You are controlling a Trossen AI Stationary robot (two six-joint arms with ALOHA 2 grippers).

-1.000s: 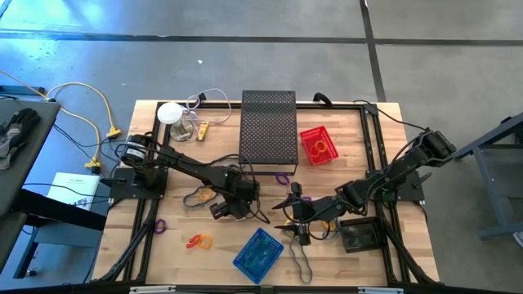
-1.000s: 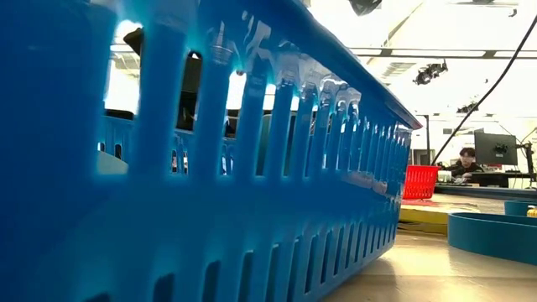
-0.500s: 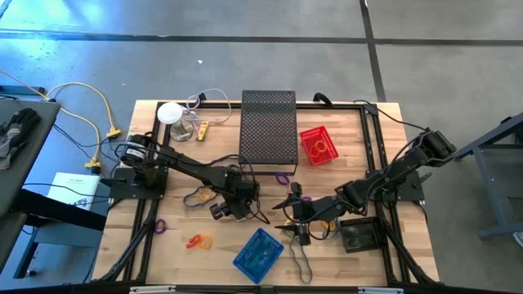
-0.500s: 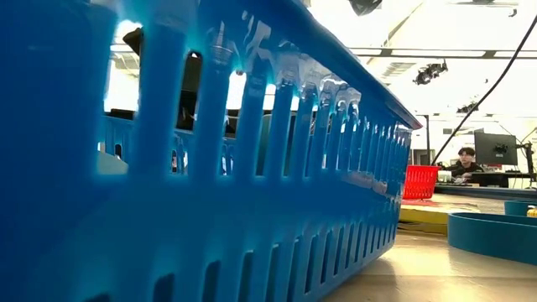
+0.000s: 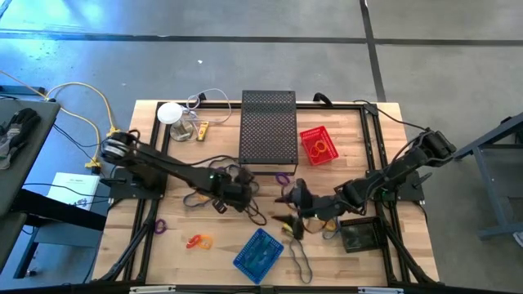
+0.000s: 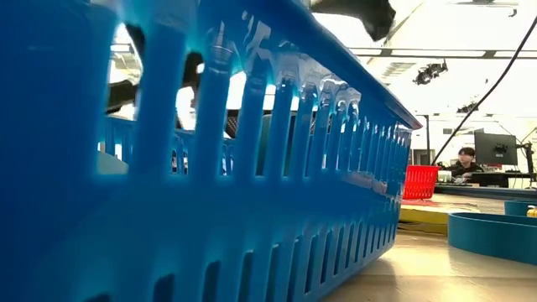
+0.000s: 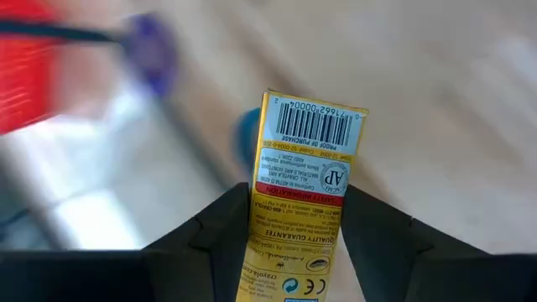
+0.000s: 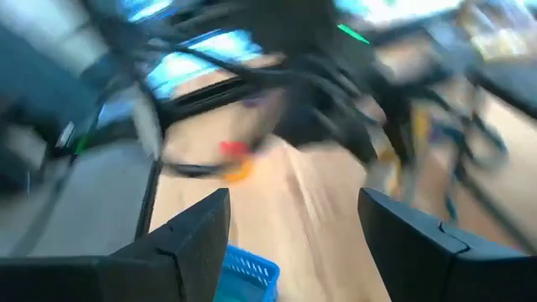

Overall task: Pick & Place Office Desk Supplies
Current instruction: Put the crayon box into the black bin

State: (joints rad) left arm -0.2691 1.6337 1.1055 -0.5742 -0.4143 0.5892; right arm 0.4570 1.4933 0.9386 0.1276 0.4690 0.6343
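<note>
My left gripper (image 5: 232, 191) is at mid-table, in front of the black mesh box, shut on a yellow-and-red packet (image 7: 306, 159). My right gripper (image 5: 294, 196) hangs just to its right with its fingers (image 8: 189, 239) wide apart and nothing between them. Loose rubber bands lie flat on the wood: purple ones (image 5: 282, 178) (image 5: 159, 224), an orange-red one (image 5: 198, 241), a tan one (image 5: 196, 197) and a dark grey loop (image 5: 301, 261). A small yellowish item (image 5: 288, 223) lies below my right gripper. My left gripper pinches the packet between its two fingers (image 7: 220, 239), one on each long side, along its lower half (image 7: 285, 231). The fingers lie along the packet's length. The barcode end (image 7: 312, 130) stands free beyond the fingertips, touching nothing that shows.
A blue basket (image 5: 259, 253) sits near the table's near edge and fills the low view (image 6: 210, 184). A red basket (image 5: 319, 145) stands right of the black mesh box (image 5: 268, 126). A white round object with a cable (image 5: 169, 113) is at the far left. A person sits far behind (image 6: 464, 159).
My left arm has swung at its shoulder, and its gripper has shifted a little toward the table's far edge. My right gripper has moved a little toward the far edge, at about the same height, away from the dark grey loop; a dark gripper shape now shows larger at the top of the low view.
</note>
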